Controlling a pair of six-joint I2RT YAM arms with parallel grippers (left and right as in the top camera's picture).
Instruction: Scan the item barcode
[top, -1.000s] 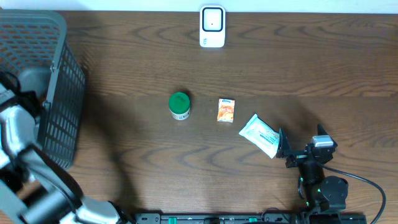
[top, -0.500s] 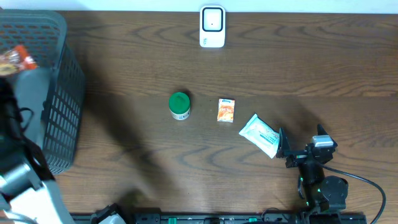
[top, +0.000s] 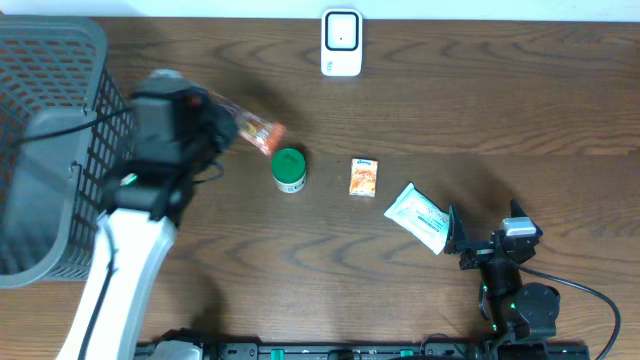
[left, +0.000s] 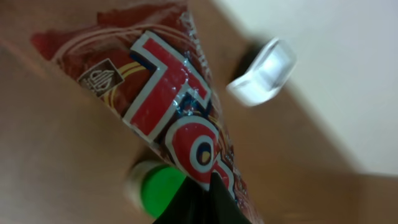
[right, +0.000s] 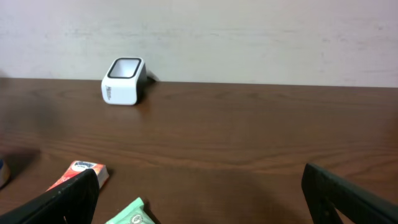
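Red foil snack packet (top: 255, 131), pinched at one end by the left pincer (top: 221, 122) above the tabletop (top: 450, 100) near the green jar (top: 289, 168), well short of the scanner (top: 341, 42), may slip or twist its barcode away; right pincer (right: 199, 196) idles spread.

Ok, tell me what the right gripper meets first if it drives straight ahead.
Way looks free: only bare table lies ahead of the right gripper; the scanner stands off left, though depth is unclear.
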